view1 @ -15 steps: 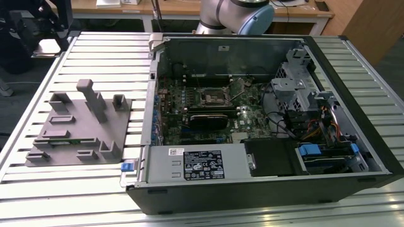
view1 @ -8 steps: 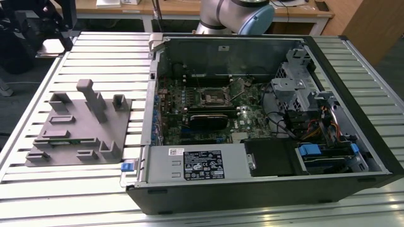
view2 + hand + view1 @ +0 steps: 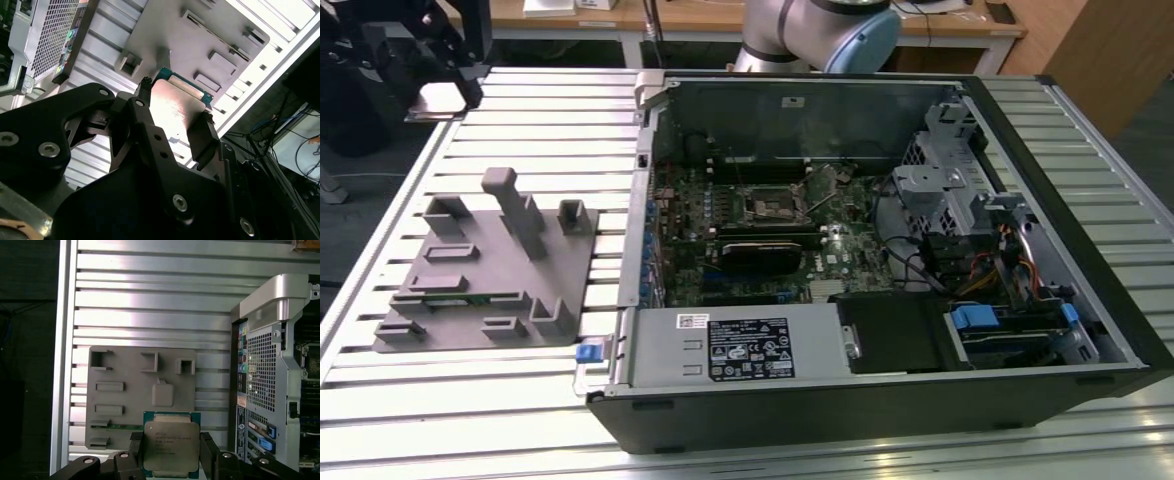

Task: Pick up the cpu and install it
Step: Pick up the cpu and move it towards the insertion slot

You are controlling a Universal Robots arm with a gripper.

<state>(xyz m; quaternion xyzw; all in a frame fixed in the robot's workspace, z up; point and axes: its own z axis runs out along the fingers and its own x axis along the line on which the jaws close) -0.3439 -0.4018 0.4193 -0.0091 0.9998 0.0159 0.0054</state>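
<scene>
While the jaws of the gripper (image 3: 171, 462) clench the cpu (image 3: 171, 445) by opposite edges over the grey holder plate (image 3: 125, 375), I'd want it level, untwisted.

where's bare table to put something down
Bare table lies between the grey holder plate and the far edge, and along the near edge in front of the plate. The open computer case is crowded inside. The gripper holds the cpu.
</scene>
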